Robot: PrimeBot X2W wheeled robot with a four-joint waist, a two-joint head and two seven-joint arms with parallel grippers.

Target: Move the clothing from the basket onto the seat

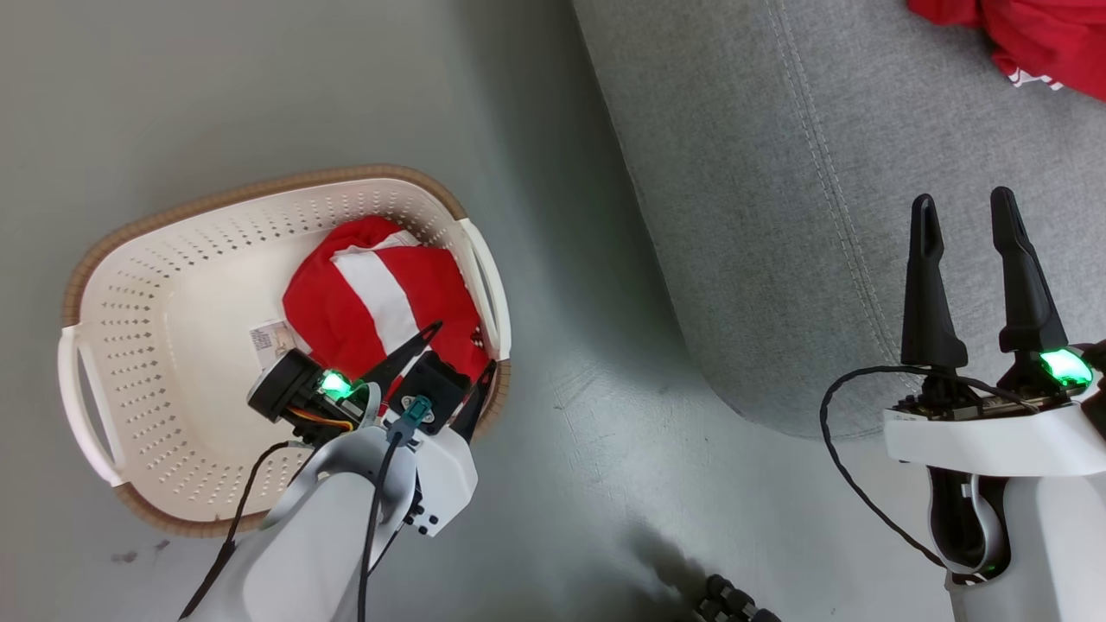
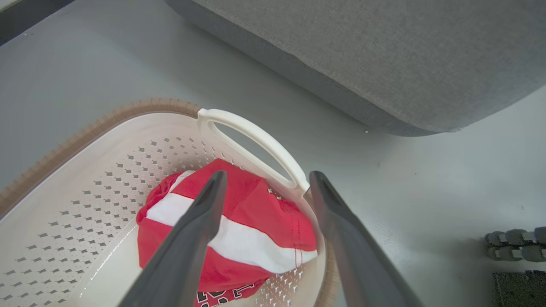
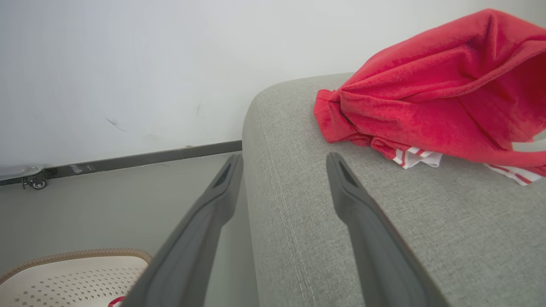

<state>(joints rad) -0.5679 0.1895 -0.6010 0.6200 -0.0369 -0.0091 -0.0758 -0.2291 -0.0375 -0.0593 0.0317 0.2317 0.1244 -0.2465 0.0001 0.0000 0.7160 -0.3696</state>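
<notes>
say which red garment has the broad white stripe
The soft red fabric garment in the cream perforated plastic basket; the other garment, on the grey woven seat, shows only thin trim.

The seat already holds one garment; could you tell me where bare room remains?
The seat is bare from its rounded near corner up to the red garment at its far right; the open right gripper hovers there. Crowded: the right end of the basket, where the striped garment lies under the open left gripper.
</notes>
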